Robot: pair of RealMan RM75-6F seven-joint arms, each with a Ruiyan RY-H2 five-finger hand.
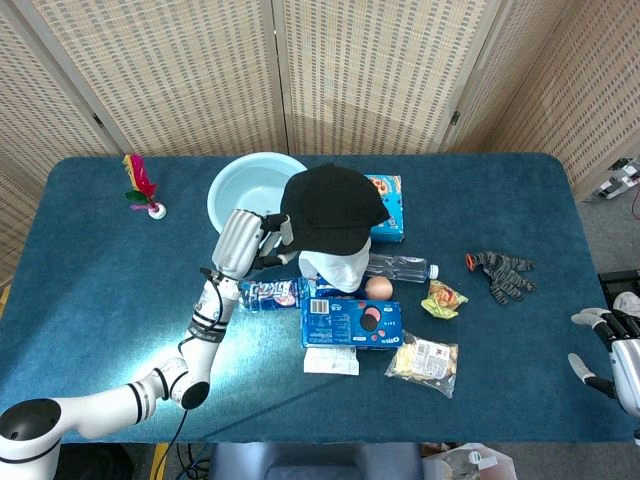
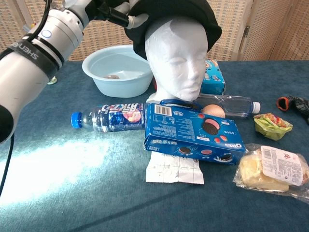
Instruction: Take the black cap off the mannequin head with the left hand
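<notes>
Black cap [image 1: 333, 208] on mannequin head [image 2: 176, 58], mid-bench.
Left robot hand [image 1: 268, 238] grips its brim from the left; right robot hand [image 1: 608, 345] open, far.

Around the mannequin head [image 2: 176, 60] the table is crowded: a light blue basin [image 2: 118, 70] behind-left, a water bottle [image 2: 108, 117] and a blue cookie box [image 2: 193, 133] in front. Left of the bottle the blue cloth [image 1: 90, 270] lies bare. Room above the head probably free, though the chest view crops it.
</notes>
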